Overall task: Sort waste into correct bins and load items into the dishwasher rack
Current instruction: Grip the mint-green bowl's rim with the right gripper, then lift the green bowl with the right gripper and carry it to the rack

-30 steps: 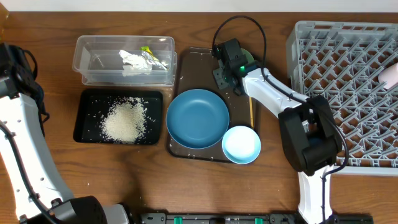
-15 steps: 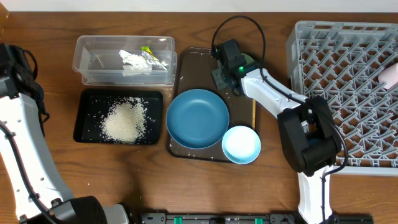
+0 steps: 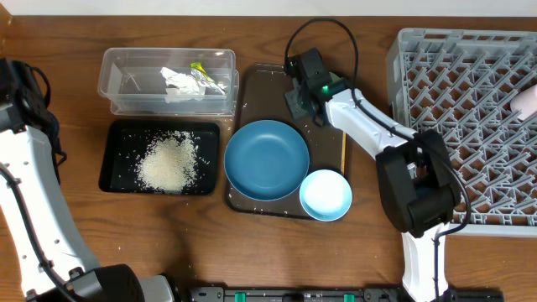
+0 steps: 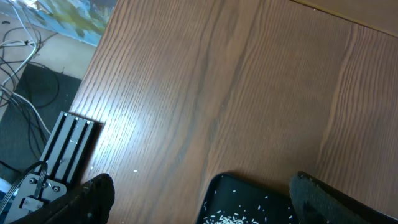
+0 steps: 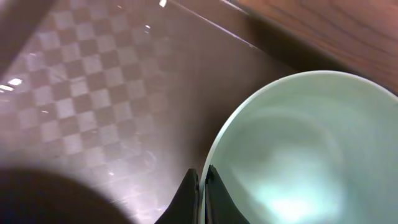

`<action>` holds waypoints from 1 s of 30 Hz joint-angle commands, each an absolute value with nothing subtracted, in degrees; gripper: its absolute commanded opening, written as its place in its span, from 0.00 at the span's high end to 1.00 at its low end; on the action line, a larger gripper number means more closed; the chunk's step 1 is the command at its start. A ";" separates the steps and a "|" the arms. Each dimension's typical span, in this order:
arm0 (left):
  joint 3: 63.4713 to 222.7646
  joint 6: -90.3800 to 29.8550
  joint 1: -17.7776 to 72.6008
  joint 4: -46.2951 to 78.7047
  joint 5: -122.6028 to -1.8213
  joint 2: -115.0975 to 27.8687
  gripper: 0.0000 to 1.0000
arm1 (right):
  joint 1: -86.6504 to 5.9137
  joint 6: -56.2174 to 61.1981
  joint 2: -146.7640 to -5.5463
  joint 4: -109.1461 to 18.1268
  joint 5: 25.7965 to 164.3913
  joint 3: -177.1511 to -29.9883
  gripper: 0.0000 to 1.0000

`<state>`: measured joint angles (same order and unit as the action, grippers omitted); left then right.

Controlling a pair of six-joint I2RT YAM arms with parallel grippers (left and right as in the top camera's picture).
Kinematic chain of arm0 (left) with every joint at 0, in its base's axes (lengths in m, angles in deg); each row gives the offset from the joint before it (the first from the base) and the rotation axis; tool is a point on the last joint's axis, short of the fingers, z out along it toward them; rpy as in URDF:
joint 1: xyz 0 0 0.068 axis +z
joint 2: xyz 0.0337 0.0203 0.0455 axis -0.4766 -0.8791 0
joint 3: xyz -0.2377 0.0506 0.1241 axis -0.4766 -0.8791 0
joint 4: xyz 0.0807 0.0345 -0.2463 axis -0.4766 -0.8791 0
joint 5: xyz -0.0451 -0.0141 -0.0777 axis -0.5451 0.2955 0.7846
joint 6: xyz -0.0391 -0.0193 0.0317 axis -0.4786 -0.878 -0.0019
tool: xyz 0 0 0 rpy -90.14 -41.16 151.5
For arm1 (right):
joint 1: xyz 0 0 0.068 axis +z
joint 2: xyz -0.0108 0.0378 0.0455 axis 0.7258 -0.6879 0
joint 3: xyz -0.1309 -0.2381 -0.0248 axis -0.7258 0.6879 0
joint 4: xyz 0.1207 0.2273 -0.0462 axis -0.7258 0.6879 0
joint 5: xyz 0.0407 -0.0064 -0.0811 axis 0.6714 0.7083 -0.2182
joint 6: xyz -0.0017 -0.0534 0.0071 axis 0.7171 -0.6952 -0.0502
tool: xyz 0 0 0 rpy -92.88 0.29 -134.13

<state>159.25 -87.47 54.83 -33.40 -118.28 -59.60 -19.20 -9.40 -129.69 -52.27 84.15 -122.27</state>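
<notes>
Mint green bowl (image 5: 292, 155) sits at the far right corner of the brown serving tray (image 3: 252, 84). right fingers (image 5: 193, 190) are pinched together on its near rim, one inside the rim and one outside. Wrist view shows the bowl empty inside.

left fingers (image 4: 87, 196) spread wide, nothing between them, over bare desk (image 3: 126, 243) by the black tray's (image 3: 113, 159) edge.

- Blue plate (image 3: 267, 159): on the serving tray, middle to front, looks empty.
- Light blue bowl (image 3: 325, 195): at the tray's front right corner, just beside the plate, overhanging the tray edge.
- Chopstick (image 3: 343, 151): lying along the tray's right side, between mint bowl and light blue bowl.
- Rice (image 3: 168, 162): heaped in the black tray, a few stray grains around the heap.
- Clear tub (image 3: 113, 84): behind the black tray, holds crumpled paper (image 3: 180, 81) and a yellow-green wrapper (image 3: 200, 69).
- Dishwasher rack (image 3: 436, 84): right side of the desk, pink cup (image 3: 527, 102) at its far right edge, partly cut off.
</notes>
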 commanded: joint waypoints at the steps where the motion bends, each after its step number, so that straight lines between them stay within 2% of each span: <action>1: 159.36 -88.39 55.07 -33.75 -118.76 -59.21 0.08 | -18.22 -8.44 -126.31 -51.57 86.52 -124.93 0.99; 18: 159.36 -88.39 55.07 -33.75 -118.76 -59.21 0.08 | -22.76 -6.71 -108.60 -46.39 96.55 -125.83 0.99; 30: 159.36 -88.39 55.07 -33.75 -118.76 -59.21 0.08 | -38.19 -4.53 -103.92 -46.13 119.37 -125.83 0.99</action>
